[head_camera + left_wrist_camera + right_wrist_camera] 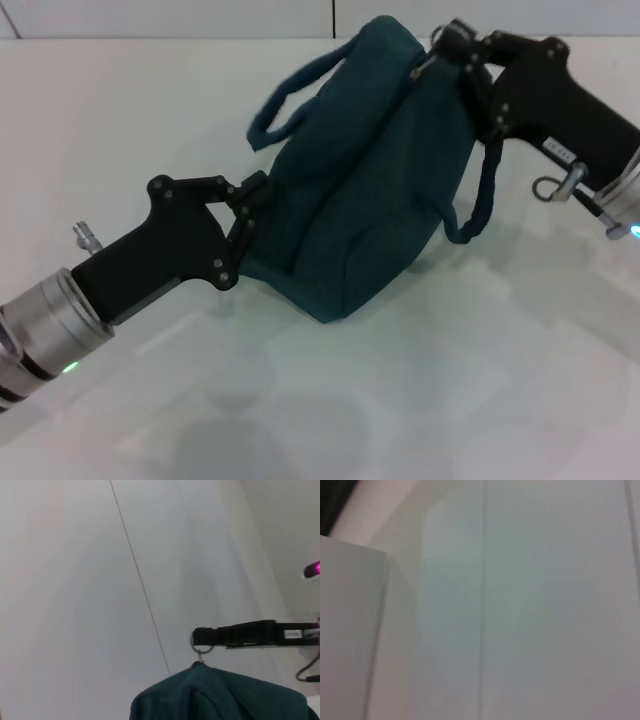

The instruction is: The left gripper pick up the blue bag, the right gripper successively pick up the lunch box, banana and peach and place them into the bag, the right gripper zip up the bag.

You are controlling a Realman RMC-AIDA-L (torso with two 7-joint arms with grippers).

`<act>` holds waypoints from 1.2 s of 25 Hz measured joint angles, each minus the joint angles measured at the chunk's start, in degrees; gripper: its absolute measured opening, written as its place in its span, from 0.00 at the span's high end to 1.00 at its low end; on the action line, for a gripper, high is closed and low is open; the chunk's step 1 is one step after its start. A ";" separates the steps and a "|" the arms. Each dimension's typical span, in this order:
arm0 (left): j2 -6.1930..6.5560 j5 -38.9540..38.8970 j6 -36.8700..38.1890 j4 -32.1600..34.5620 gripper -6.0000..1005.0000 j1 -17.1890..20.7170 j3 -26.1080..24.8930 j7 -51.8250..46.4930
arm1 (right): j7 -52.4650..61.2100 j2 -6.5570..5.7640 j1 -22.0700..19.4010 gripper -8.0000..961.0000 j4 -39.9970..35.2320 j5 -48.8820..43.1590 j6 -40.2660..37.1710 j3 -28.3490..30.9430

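Nearest to me, the left tool [243, 215] comes in from the robot's left on its silver arm, its black fingers pressed onto the near end of the blue bag [365, 180], pinching the fabric there. The bag rests on the white worktop [420, 400], bulging, with its loop handles hanging loose on both sides. Farther back, at the bag's far top corner, the right tool [447, 47] is closed on the metal ring pull [201, 646] of the zip; the left wrist view shows the ring caught at the fingertips just above the teal cloth. No lunch box, banana or peach is in view on the worktop, so I judge the packing done and the zipping at or near its end. What seems left is letting go.
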 joint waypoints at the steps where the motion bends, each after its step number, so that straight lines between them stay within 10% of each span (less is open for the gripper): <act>1: -0.01 0.00 -0.06 -0.03 0.96 0.00 0.12 0.04 | 0.00 0.00 -0.01 0.97 0.23 1.06 0.34 -0.01; 22: -0.32 -3.63 -1.00 2.17 0.97 0.11 -1.59 -1.18 | 0.19 0.00 0.01 0.98 3.31 12.10 4.38 -1.89; 30: 0.91 -5.59 -0.62 2.73 0.85 -4.34 -0.74 -19.58 | 0.16 0.00 -0.03 0.98 3.09 12.28 4.14 -3.02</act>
